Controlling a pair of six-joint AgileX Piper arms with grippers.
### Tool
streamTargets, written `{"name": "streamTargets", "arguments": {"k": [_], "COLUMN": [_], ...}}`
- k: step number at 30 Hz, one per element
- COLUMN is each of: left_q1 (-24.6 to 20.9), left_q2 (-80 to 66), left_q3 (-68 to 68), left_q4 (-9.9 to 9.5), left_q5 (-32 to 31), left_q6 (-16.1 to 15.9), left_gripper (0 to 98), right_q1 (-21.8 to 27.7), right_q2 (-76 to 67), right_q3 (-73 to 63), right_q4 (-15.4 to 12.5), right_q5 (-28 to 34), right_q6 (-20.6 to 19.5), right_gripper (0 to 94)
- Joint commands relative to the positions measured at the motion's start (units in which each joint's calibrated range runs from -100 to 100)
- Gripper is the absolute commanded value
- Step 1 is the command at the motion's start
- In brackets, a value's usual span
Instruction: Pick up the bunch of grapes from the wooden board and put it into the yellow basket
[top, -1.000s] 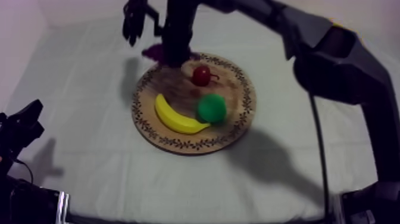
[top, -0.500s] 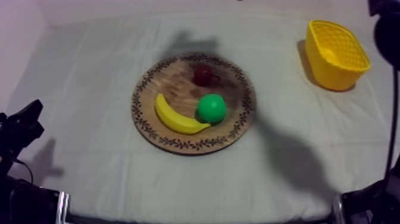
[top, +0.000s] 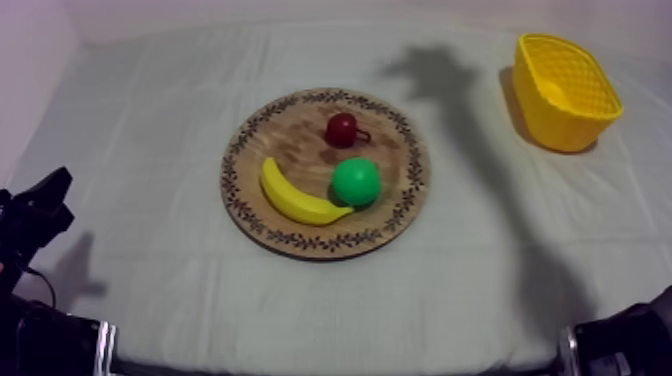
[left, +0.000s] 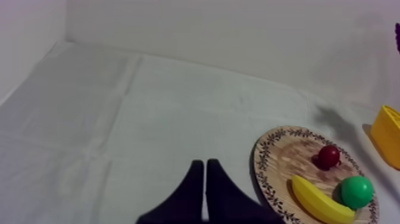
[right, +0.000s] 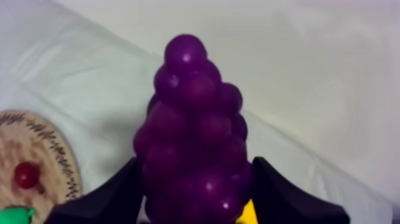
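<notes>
Our right jaws grip the grapes (right: 193, 137), clear of the board (top: 290, 140) (left jaws closed, empty); basket (top: 565, 95) placement pending.

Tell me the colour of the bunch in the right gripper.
Deep purple: the bunch of grapes shows best in the right wrist view.
</notes>
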Motion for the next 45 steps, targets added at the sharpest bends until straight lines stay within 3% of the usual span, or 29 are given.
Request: {"name": "streamTargets", "arguments": {"k": [1,16,20,33,40,45], "left_q1": [0.0,0.0,0.0,0.0,0.0,0.0], "left_q2": [0.0,0.0,0.0,0.0,0.0,0.0], "left_q3": [0.0,0.0,0.0,0.0,0.0,0.0], "left_q4": [0.02,0.02,0.02,0.02,0.02,0.02], "left_q5": [0.0,0.0,0.0,0.0,0.0,0.0], "left_q6": [0.0,0.0,0.0,0.0,0.0,0.0], "left_gripper": [0.1,0.1,0.1,0.1,0.1,0.1], "right_q1": [2.1,8.4,9.6,12.9,14.4,14.7], "right_q2": [-1.5,-2.7,-0.6,7.3,9.1,8.7], "right_q3": [3.4,20.6,24.1,25.1,25.3,27.1], "right_q4": [0.9,7.8,9.0,6.0,5.3,4.9], "right_q5": [-1.5,-7.7,-9.3,-10.5,-12.1,-14.3], "right_q6": [-1.7,-14.9,-16.5,-9.7,-7.5,-6.6], "right_gripper": [26.7,26.1,25.8,34.1,54.2,63.5]}}
